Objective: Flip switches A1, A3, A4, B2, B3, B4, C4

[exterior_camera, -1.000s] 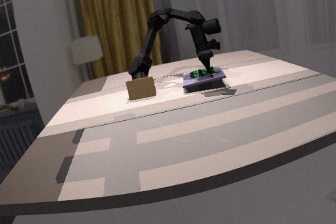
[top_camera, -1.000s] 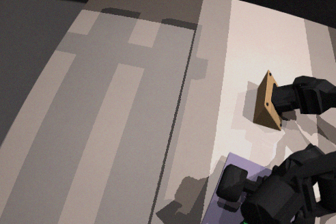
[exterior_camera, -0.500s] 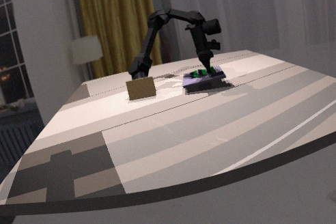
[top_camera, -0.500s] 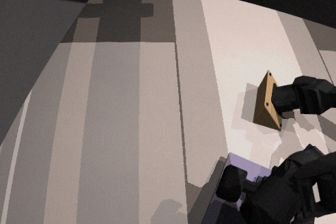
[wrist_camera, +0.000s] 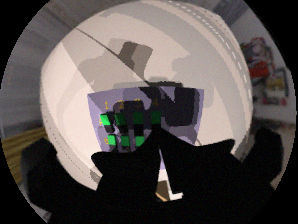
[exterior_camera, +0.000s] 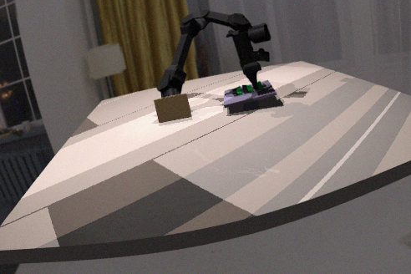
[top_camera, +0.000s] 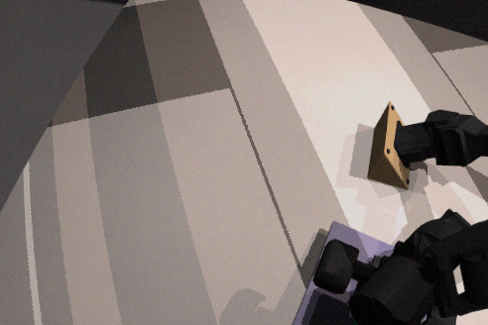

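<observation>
A lilac switch panel (exterior_camera: 250, 99) (wrist_camera: 99, 106) (top_camera: 341, 234) lies on the table, with green rocker switches (exterior_camera: 241, 89) (wrist_camera: 117, 123) in rows. My gripper (exterior_camera: 253, 83) (wrist_camera: 157, 129) is shut with nothing between the fingers. It points straight down with its tips on or just above the panel's switch rows. In the wrist view the fingertips sit at the right side of the green switches, and the switches under them are hidden. In the top view the dark wrist (top_camera: 397, 280) covers most of the panel. I cannot read the printed labels or tell which switch ends are raised.
A tan wooden wedge (top_camera: 389, 149) (exterior_camera: 172, 108) stands at the arm's base, to the left of the panel in the exterior view. The table's curved front edge (exterior_camera: 234, 225) is far from the panel. Moving bands of shadow cross the table top.
</observation>
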Available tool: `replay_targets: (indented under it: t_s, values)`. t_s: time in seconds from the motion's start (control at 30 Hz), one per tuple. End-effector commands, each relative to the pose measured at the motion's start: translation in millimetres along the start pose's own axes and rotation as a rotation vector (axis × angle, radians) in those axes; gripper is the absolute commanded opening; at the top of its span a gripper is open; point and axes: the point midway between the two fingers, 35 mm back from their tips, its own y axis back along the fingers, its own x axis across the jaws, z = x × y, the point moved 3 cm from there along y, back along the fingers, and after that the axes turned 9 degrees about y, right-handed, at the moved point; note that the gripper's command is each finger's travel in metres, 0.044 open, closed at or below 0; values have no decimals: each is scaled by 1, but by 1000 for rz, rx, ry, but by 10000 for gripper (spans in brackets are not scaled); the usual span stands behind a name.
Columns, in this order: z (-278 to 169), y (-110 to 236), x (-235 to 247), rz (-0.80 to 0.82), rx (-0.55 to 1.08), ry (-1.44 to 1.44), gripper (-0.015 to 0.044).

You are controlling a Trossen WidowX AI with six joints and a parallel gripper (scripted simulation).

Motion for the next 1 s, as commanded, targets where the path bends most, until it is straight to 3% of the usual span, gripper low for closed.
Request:
replay_targets:
  t_s: [0.0, 0.53, 0.77, 0.97]
  values:
    - [-1, -3, 1, 7, 2, -5, 0]
    - [-1, -5, 1, 7, 2, -5, 0]
    - [3, 59, 0, 8, 29, -6, 0]
    - [-6, 63, 17, 9, 30, -7, 0]
